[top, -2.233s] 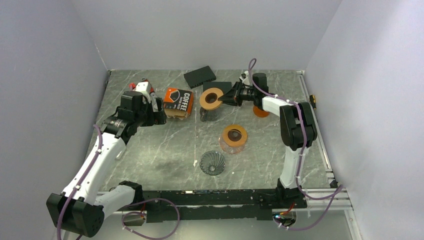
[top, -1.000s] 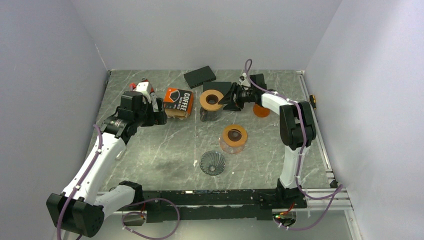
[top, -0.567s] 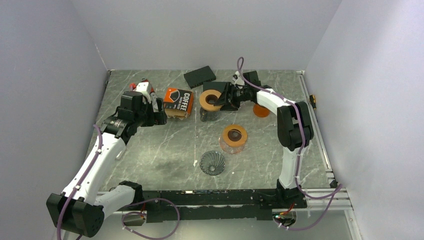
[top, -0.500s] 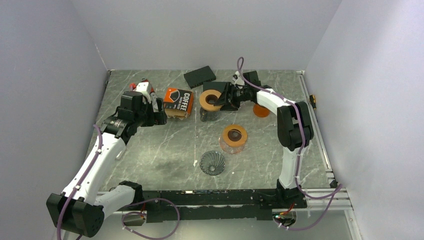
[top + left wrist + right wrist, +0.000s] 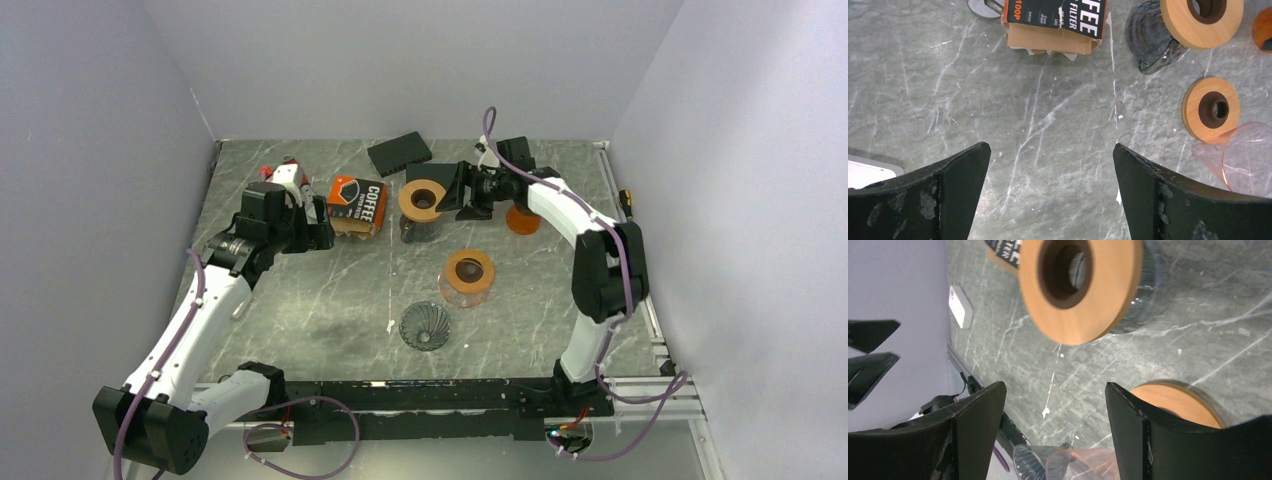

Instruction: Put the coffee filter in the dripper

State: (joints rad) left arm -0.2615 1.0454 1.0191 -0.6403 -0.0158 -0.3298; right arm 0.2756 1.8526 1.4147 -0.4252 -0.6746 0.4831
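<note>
From above, the box of coffee filters [image 5: 357, 204] lies far back on the grey table [image 5: 330, 300]. The left gripper [image 5: 318, 235] is just beside its near left corner. To the right of the box stands a dark glass dripper [image 5: 422, 199] with a wooden ring on top. The right gripper [image 5: 452, 196] is just beside this dripper, on its right. Nearer the arms are a pink dripper [image 5: 467, 277] and a ribbed dripper [image 5: 425, 326].

The left wrist camera shows the left fingers wide apart with only bare table between them. The box is at the top edge, and white paper peeks out of its open end.

The right wrist camera shows the right fingers wide apart too, holding nothing. The dark dripper's wooden ring is just past the fingertips, a little blurry
</note>
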